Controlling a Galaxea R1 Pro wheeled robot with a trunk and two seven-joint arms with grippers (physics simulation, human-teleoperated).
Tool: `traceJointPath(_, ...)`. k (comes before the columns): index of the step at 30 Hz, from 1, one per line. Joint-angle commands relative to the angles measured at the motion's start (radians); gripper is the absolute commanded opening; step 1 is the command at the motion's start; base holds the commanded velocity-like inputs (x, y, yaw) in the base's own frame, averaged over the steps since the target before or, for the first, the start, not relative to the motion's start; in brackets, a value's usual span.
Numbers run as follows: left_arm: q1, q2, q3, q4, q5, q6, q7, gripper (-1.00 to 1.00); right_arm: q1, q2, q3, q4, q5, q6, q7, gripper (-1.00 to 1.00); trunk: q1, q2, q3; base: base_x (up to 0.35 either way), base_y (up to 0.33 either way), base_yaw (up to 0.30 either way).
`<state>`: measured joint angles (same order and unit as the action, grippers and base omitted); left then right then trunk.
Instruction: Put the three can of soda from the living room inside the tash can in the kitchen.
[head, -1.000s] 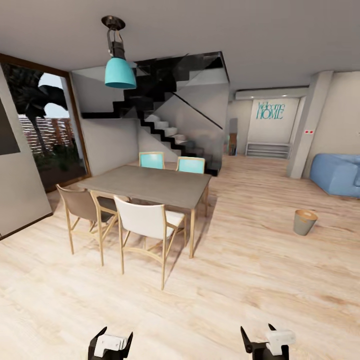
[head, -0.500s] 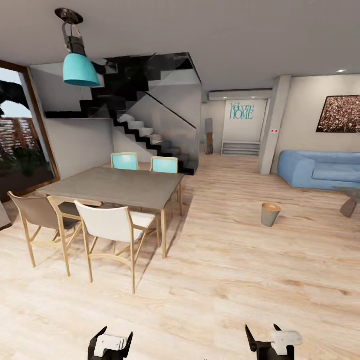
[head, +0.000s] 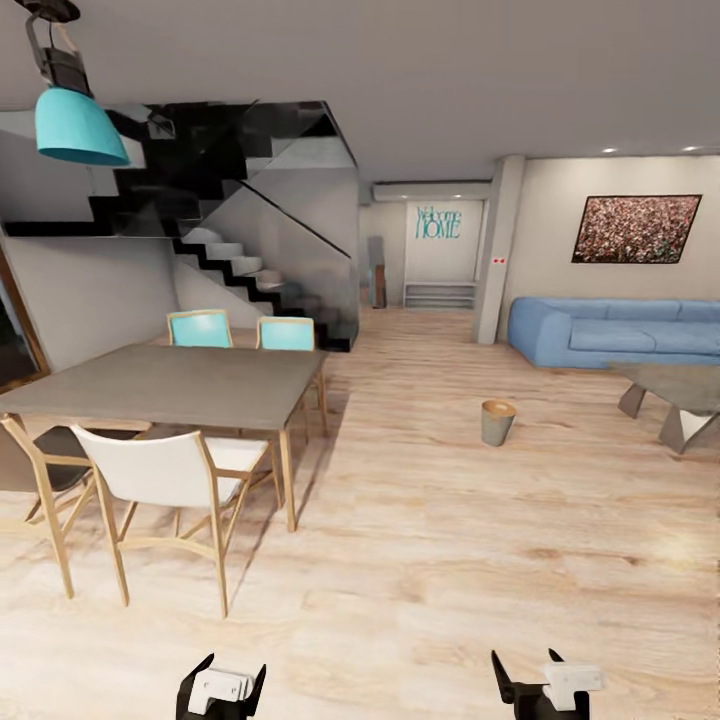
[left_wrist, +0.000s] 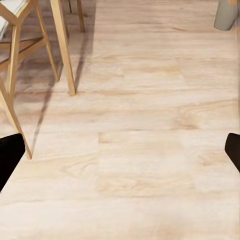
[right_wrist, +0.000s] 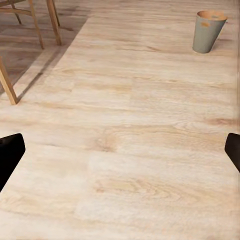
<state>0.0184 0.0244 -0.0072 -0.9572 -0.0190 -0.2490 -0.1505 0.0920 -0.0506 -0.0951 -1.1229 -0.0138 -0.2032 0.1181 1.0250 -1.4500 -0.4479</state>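
Note:
The tash can (head: 497, 422), a small grey tapered bin with a brown inside, stands upright on the wood floor ahead and to the right, between the dining table and the sofa. It also appears far ahead of the fingers in the right wrist view as the tash can (right_wrist: 207, 32), and at the edge of the left wrist view as the tash can (left_wrist: 226, 14). My left gripper (head: 225, 682) and right gripper (head: 525, 678) hang low at the picture's bottom edge, both open with nothing between the fingers. The cans of soda are out of view.
A grey dining table (head: 190, 385) with several chairs stands at the left, its nearest white chair (head: 165, 470) close by. A blue sofa (head: 610, 335) and a low coffee table (head: 680, 395) are at the right. Black stairs (head: 240, 265) rise behind. Open wood floor lies ahead.
The camera has turned to the right: table, stairs and bin slid left in the picture, and the sofa, wall picture and coffee table came in. Both grippers keep their pose.

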Motion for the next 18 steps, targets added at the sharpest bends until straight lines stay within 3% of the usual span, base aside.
traceJointPath(1, 0.000, 0.000, 0.000, 0.000, 0.000, 0.000, -0.001, 1.00, 0.000, 0.000, 0.000, 0.000, 0.000, 0.000, 0.000, 1.00, 0.000, 0.000, 0.000, 0.204, 0.252, -0.156)
traceJointPath(18, 0.000, 0.000, -0.001, 0.000, -0.001, 0.001, -0.001, 1.00, 0.000, 0.001, 0.001, 0.001, 0.002, 0.001, 0.000, 1.00, 0.000, 0.000, 0.000, 0.137, 0.290, -0.027)
